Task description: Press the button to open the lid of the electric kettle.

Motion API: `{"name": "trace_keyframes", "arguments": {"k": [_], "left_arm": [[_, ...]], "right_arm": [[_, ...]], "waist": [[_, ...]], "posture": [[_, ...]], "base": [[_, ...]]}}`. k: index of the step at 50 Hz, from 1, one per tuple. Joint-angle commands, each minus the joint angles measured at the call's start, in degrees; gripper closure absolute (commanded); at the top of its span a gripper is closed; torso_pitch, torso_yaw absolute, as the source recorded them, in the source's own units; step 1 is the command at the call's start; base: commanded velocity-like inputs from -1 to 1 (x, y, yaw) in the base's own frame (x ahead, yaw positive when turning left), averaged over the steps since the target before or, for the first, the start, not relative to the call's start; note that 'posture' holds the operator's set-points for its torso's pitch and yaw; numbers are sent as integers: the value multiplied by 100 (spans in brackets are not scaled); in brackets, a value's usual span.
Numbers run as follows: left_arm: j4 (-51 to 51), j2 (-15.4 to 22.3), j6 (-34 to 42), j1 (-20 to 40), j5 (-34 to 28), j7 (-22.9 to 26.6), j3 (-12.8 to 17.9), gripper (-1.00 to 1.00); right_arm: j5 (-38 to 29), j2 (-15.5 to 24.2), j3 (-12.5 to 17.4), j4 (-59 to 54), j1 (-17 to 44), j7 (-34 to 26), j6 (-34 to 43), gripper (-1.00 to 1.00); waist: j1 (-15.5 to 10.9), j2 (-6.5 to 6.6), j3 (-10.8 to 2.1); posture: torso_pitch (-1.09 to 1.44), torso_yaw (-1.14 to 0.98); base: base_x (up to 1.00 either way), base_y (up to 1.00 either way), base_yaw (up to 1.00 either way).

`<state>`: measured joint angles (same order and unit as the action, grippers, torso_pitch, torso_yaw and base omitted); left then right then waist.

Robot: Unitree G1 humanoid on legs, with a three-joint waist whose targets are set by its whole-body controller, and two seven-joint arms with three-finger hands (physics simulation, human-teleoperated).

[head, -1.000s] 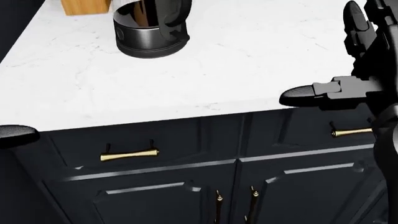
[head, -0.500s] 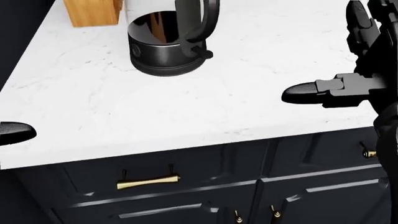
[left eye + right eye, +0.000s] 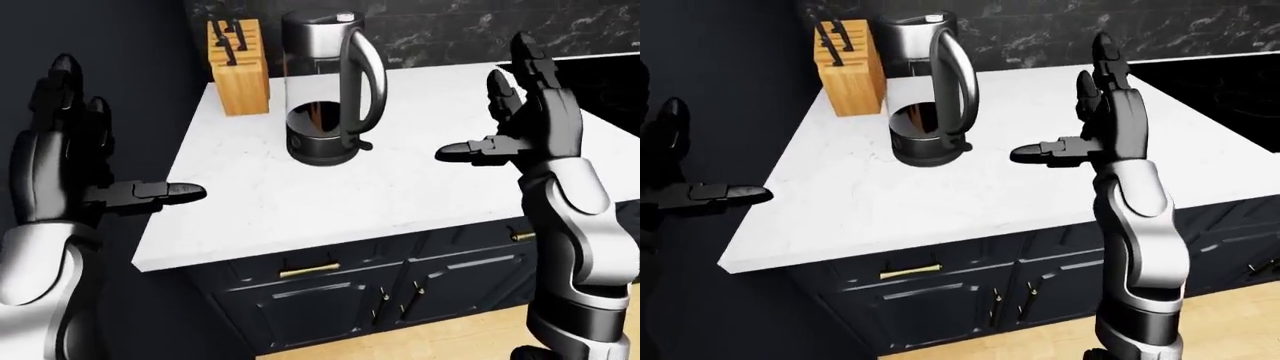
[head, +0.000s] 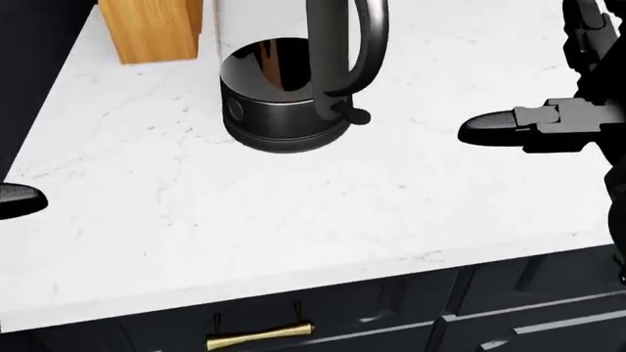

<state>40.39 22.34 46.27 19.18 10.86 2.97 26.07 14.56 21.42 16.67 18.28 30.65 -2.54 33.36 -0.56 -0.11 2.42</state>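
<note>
White marble table (image 4: 293, 220) now fills most of the head view, where half a second ago the dark cabinet fronts took up the lower part. The whole picture has slid down and the kettle (image 3: 325, 97) sits larger and lower in that view, so the camera has moved in toward the table; the things themselves have not shifted. The kettle stands upright near the table's far left corner, just beside the knife block (image 3: 238, 67), handle turned toward the robot's right, lid shut. The button (image 3: 345, 16) looks to be the small pale knob on the lid, though that is a guess.

Both hands are empty and spread. The right hand (image 3: 525, 120) hangs over the table to the right of the kettle, well apart from it, thumb pointing toward it. The left hand (image 3: 75, 161) is off the table's left edge.

By my reading the approach is nearly done; the reach to the lid has not begun.
</note>
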Motion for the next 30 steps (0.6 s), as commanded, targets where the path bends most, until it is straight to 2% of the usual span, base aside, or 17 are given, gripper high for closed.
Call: {"name": "trace_keyframes", "arguments": {"k": [1, 3, 4, 5, 6, 7, 10, 13, 15, 16, 17, 19, 22, 24, 26, 28, 30], "left_arm": [[142, 73, -122, 140, 18, -6, 13, -100], [146, 85, -105, 156, 27, -12, 18, -100], [151, 92, -95, 165, 31, -14, 19, -100], [154, 95, -89, 171, 36, -16, 19, -100], [153, 98, -88, 172, 36, -19, 19, -100], [153, 102, -85, 175, 39, -22, 21, -100], [152, 101, -87, 172, 50, -30, 30, -100], [148, 107, -91, 165, 47, -29, 24, -100], [146, 111, -91, 166, 48, -29, 28, -100], [145, 109, -95, 164, 49, -29, 28, -100], [144, 107, -97, 160, 48, -31, 27, -100], [147, 110, -94, 163, 47, -32, 25, -100], [146, 117, -94, 161, 47, -28, 33, -100], [161, 126, -75, 168, 54, -28, 45, -100], [204, 155, -19, 198, 72, -31, 61, -100], [231, 192, 39, 238, 96, -33, 90, -100], [249, 213, 65, 259, 114, -41, 102, -100]], "right_arm": [[16, 102, 89, 119, 160, 45, -156, -100], [28, 119, 89, 110, 176, 56, -156, -100], [35, 124, 90, 108, 181, 62, -154, -100], [42, 129, 92, 103, 184, 63, -156, -100], [44, 134, 92, 96, 187, 67, -161, -100], [55, 147, 103, 78, 201, 70, -165, -100], [79, 182, 125, 47, 221, 89, -170, -100], [90, 204, 132, 16, 226, 100, -186, -100], [95, 213, 133, 2, 230, 106, -194, -100], [97, 215, 133, -2, 229, 109, -198, -100], [96, 217, 131, -11, 227, 109, -207, -100], [99, 225, 135, -27, 228, 111, -217, -100], [116, 233, 141, -34, 235, 122, -211, -100], [118, 242, 144, -49, 242, 124, -222, -100], [135, 258, 157, -50, 248, 131, -213, -100], [144, 273, 161, -74, 263, 133, -224, -100], [150, 287, 171, -93, 263, 137, -238, -100]], "waist": [[13, -10, -81], [-3, -240, -129], [0, -440, -188], [66, -158, -119], [35, -259, -109], [54, -258, -115], [60, -126, -122], [79, 74, -25], [111, 314, -64], [120, 520, -146], [94, 416, -143], [69, 431, -77], [38, 291, -122], [28, 173, -83], [10, 4, -64], [-2, -325, -148], [50, -241, -104]], "posture": [[0, 0], [0, 0], [0, 0], [0, 0], [0, 0], [0, 0], [0, 0], [0, 0], [0, 0], [0, 0], [0, 0], [0, 0], [0, 0], [0, 0], [0, 0], [0, 0], [0, 0]], "base": [[15, 2, 0], [14, 3, 0], [13, 2, 0], [14, 2, 0], [14, 1, 0], [14, 0, 0], [15, 0, 0], [14, 0, 0], [14, 0, 0], [15, 0, 0], [15, 0, 0], [15, 0, 0], [15, 0, 0], [14, 0, 0], [14, 0, 0], [14, 0, 0], [14, 0, 0]]}}
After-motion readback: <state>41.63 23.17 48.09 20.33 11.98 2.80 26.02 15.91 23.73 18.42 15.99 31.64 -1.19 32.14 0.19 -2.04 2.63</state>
